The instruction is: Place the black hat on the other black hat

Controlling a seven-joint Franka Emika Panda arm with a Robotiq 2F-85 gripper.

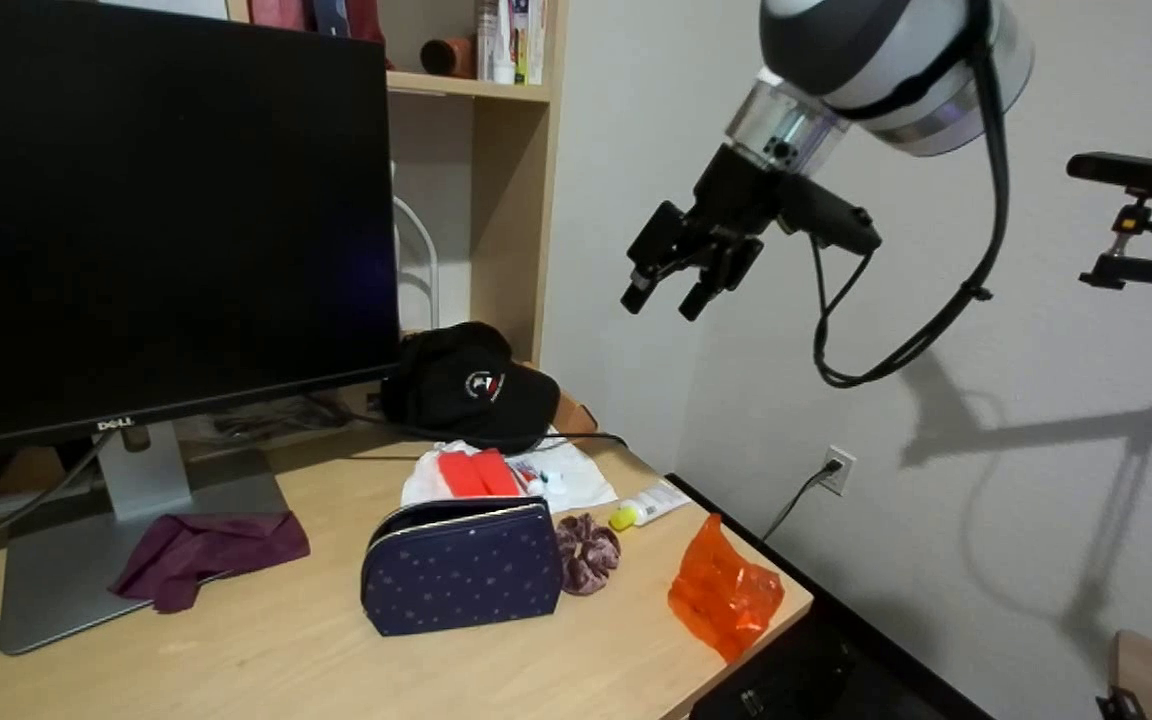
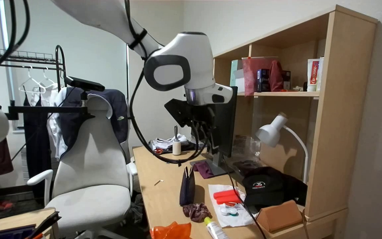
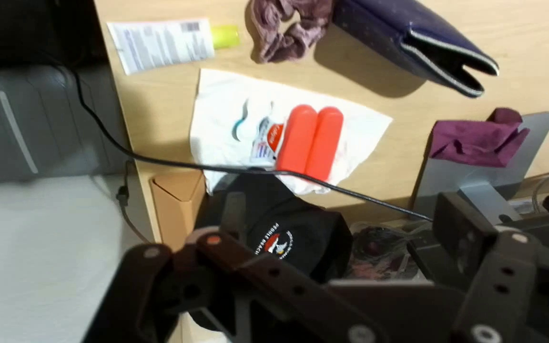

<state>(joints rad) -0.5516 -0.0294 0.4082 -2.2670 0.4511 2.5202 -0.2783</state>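
Note:
A black hat (image 1: 501, 400) with a small round logo lies at the back corner of the desk, beside the shelf. It also shows in an exterior view (image 2: 272, 187) and in the wrist view (image 3: 310, 228). A second black hat (image 2: 296, 188) lies against it on the shelf side, partly covered; in an exterior view its dark top (image 1: 418, 362) shows behind the logo hat. Where one hat ends and the other starts is hard to see. My gripper (image 1: 663, 302) is open and empty, well above the desk. In the wrist view its fingers (image 3: 348, 226) are wide apart, with the logo hat partly behind one finger.
A black cable (image 3: 227, 168) runs past the logo hat's brim. A monitor (image 1: 166, 220), shelf (image 2: 340, 116) and white lamp (image 2: 272, 131) stand close by. White paper with red cases (image 3: 310, 143), a brown case (image 2: 279, 215), a navy pouch (image 1: 461, 570) and an orange bag (image 1: 724, 590) are on the desk.

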